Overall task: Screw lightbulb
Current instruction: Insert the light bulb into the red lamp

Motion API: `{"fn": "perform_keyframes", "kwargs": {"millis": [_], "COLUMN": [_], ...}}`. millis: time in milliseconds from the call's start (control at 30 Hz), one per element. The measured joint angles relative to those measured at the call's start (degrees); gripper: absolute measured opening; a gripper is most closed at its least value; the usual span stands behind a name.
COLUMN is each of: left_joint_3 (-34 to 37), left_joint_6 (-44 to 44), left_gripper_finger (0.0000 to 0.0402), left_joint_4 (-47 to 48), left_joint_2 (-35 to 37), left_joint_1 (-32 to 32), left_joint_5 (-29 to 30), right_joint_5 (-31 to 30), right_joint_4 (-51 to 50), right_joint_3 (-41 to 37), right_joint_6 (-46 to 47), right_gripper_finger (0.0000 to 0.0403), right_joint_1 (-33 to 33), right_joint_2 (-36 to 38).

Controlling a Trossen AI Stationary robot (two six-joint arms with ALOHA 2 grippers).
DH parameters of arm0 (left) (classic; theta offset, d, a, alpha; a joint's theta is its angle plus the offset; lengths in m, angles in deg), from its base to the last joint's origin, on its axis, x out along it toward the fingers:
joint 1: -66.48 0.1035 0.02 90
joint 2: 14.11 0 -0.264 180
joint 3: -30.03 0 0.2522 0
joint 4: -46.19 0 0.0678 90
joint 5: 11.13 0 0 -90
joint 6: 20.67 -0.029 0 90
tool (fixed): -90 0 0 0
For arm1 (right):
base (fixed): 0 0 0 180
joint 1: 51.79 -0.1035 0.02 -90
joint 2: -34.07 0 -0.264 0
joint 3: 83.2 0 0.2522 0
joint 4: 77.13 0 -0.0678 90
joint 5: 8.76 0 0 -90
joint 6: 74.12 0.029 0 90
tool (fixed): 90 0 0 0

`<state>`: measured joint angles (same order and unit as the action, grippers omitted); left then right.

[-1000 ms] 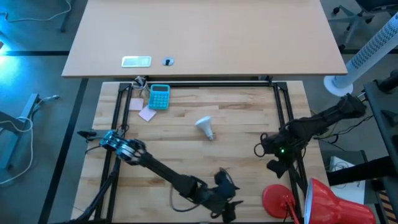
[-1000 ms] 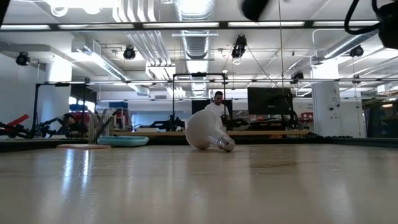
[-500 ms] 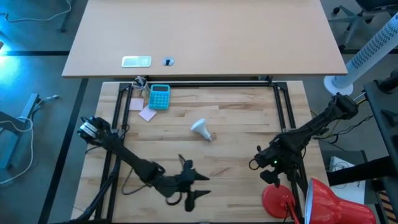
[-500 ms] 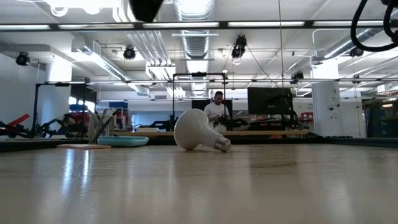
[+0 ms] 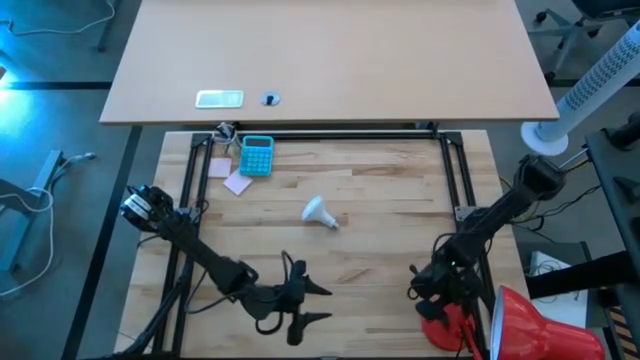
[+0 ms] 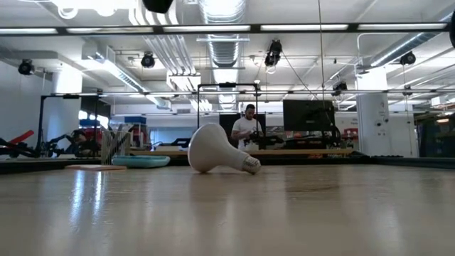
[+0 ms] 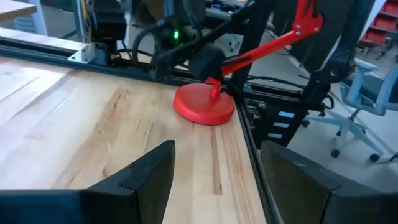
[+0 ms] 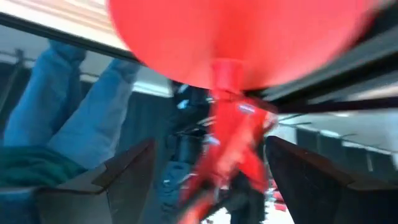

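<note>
A blue calculator [image 5: 256, 156] and pink sticky notes [image 5: 236, 183] lie upper left on the wooden counter [image 5: 380, 190]; a red desk lamp [image 5: 525, 322] stands lower right.

The lightbulb [image 5: 319, 211] lies mid-table, left hand [image 5: 312, 303] spread open nearby, right hand [image 5: 425, 290] seemingly over the red lamp base [image 5: 440, 322].

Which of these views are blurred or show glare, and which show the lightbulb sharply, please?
Right wrist view: motion-smeared, the red lamp fills it. Low view: sharp lightbulb, with ceiling lights reflected as glare on the table. High view: clear, even light, soft shadows. Left wrist view: slightly soft lamp base.
</note>
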<state>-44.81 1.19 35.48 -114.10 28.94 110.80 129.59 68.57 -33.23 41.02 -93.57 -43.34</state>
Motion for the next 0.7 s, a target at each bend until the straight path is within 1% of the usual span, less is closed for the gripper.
{"fn": "perform_keyframes", "kwargs": {"millis": [67, 233, 367, 467, 567, 633, 700], "left_joint_3": [0.0, 0.0, 0.0, 0.0, 0.0, 0.0, 0.0], "left_joint_6": [-0.2, 0.0, 0.4, 1.1, 1.2, 1.3, 1.2], "left_gripper_finger": [0.0229, 0.0229, 0.0229, 0.0229, 0.0229, 0.0229, 0.0229], "left_joint_4": [0.1, 0.5, 0.5, 0.5, 0.5, 0.6, 1.3], "left_joint_2": [0.0, 0.0, 0.0, 0.0, 0.0, 0.2, 0.8], "left_joint_1": [-0.6, -1.7, -1.9, -2.1, -2.1, -2.0, -2.0], "left_joint_5": [0.0, 0.1, 0.8, 1.7, 2.1, 2.2, 3.8], "right_joint_5": [0.6, 2.8, 4.4, 5.4, 6.7, 7.3, 7.6], "right_joint_4": [2.6, 2.9, 3.0, 3.4, 4.2, 6.3, 9.4], "right_joint_3": [-0.6, -1.0, -2.7, -3.4, -3.8, -4.1, -4.5], "right_joint_6": [1.3, -0.4, -0.6, -0.8, -1.1, -1.0, -0.2], "right_gripper_finger": [0.0297, 0.0297, 0.0279, 0.0258, 0.0227, 0.0203, 0.018], "right_joint_1": [-0.3, -1.3, -1.8, -1.7, -1.7, -1.7, -1.7], "right_joint_2": [-1.9, -4.7, -5.3, -4.9, -4.7, -4.9, -5.4]}}
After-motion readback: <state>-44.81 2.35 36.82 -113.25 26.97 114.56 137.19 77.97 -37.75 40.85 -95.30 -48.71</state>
